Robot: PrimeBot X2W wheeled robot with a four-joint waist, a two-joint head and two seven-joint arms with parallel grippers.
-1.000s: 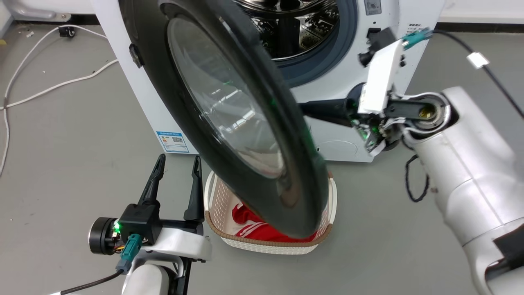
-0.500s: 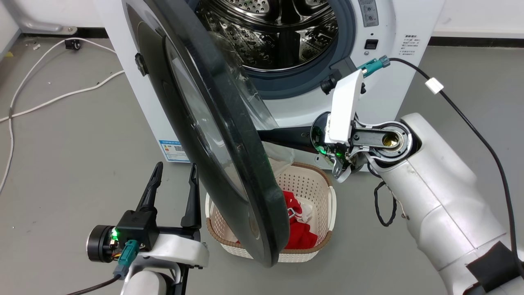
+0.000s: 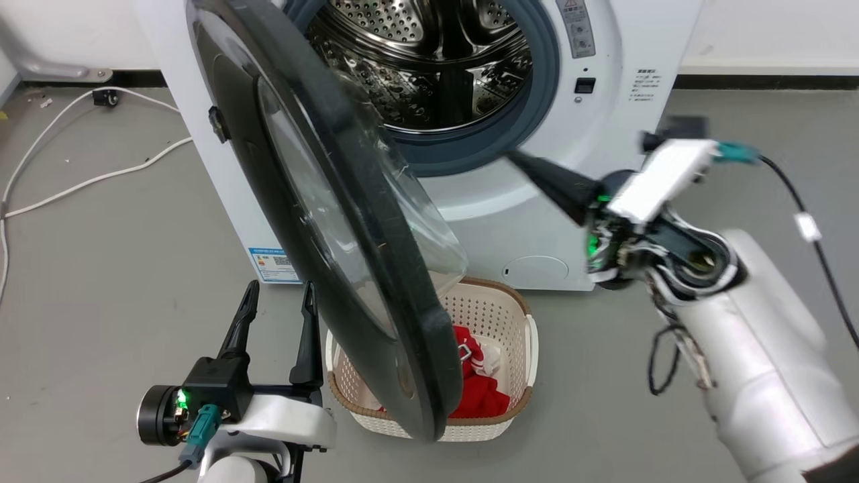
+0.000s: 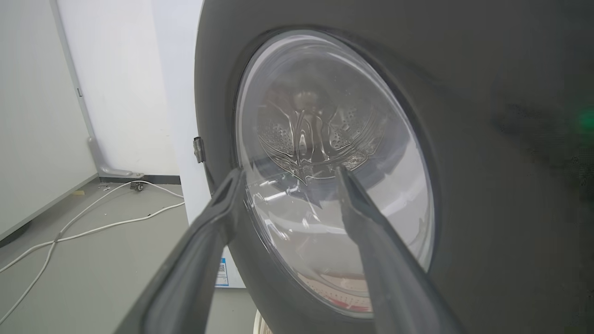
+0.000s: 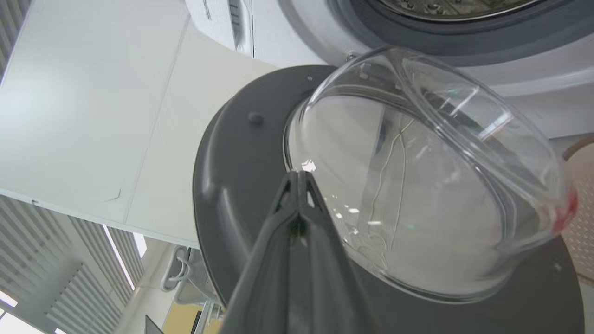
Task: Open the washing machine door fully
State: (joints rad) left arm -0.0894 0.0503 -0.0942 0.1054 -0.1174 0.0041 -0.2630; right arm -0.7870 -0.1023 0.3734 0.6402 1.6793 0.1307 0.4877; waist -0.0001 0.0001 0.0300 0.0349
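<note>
The washing machine door [image 3: 295,221], glossy black with a bulging clear glass centre, stands swung out from the white machine [image 3: 604,114], its edge towards me. My right gripper [image 3: 515,156] is shut on nothing and points up-left in front of the machine, a gap away from the door's inner side. In the right wrist view the shut right gripper [image 5: 299,174] faces the glass bowl [image 5: 417,176]. My left gripper [image 3: 280,288] stands open at the lower left, just outside the door. In the left wrist view the open left gripper [image 4: 290,172] frames the door's outer glass [image 4: 325,116].
A white laundry basket [image 3: 531,335] with red clothes sits on the floor under the door's free edge. The steel drum opening [image 3: 436,60] is uncovered. White cables [image 3: 87,181] lie on the floor at the left. A black cable [image 3: 805,208] trails from my right wrist.
The door has swung further out from the machine. My right gripper has drawn back from the door's inner side to the right. The left arm has kept its place.
</note>
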